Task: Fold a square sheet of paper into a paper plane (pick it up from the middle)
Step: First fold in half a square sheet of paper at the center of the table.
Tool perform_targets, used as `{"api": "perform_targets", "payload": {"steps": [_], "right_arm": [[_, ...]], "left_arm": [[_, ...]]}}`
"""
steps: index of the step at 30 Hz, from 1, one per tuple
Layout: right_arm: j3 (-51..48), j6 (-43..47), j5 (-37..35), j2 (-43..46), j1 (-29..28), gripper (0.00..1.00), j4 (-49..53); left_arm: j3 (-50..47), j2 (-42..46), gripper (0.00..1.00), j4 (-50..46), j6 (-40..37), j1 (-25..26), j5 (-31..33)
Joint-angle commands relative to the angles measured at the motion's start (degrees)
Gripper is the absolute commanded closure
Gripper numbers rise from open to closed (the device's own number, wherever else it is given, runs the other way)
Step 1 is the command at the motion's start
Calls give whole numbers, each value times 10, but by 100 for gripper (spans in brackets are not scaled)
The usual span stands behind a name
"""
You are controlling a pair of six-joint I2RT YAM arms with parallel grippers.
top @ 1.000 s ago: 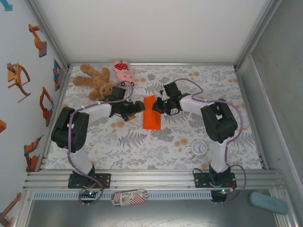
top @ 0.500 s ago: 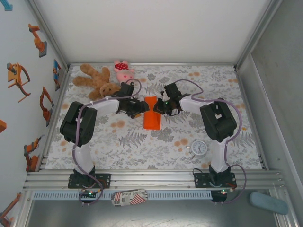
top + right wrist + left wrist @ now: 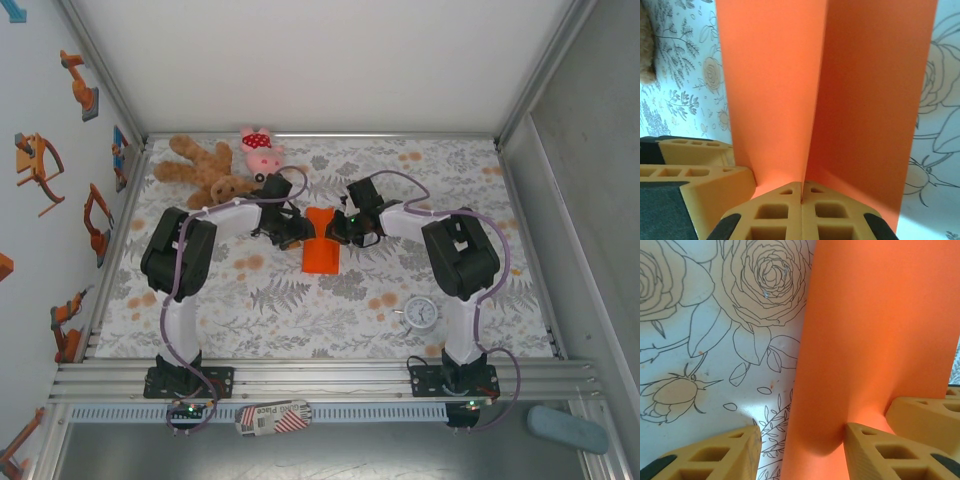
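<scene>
The square sheet of paper is bright orange and creased down its middle, its two halves rising into a V at the far end. My right gripper is shut on the centre crease, with the halves spreading away from it. My left gripper stands open at the sheet's left side. The paper's left half runs between its fingers, and the right finger presses into the sheet. The left finger is over the floral cloth.
A brown teddy bear and a pink plush pig lie at the back left. A small round white clock sits near the front right. The floral tablecloth covers the table, with metal rails along the front.
My left arm has swung right and its gripper has reached the sheet's left edge. The paper's far end has sunk and widened slightly. The right gripper has kept its hold.
</scene>
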State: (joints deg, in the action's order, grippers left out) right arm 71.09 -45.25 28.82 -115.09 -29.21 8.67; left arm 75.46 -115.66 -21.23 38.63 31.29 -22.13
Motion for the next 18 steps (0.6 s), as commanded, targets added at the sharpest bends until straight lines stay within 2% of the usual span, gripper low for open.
{"api": "perform_targets", "payload": {"steps": [1,5,15,16,17,18], "right_arm": [[-17,-7,-24,13,6,93,6],[-50,-17,-66,70,16,80,6],[-151,-33,-152,177,27,60,-15],[-159,-33,-158,181,28,57,-18],[-164,-35,-162,184,28,46,-20],[-167,-35,-166,185,28,45,-19]], "left_arm": [[7,-39,53,-73,-24,15,52],[-2,-65,55,-81,-29,25,77],[2,-112,56,-90,10,40,116],[1,-117,56,-88,17,41,116],[4,-122,56,-88,25,42,115],[6,-128,55,-90,32,43,115]]}}
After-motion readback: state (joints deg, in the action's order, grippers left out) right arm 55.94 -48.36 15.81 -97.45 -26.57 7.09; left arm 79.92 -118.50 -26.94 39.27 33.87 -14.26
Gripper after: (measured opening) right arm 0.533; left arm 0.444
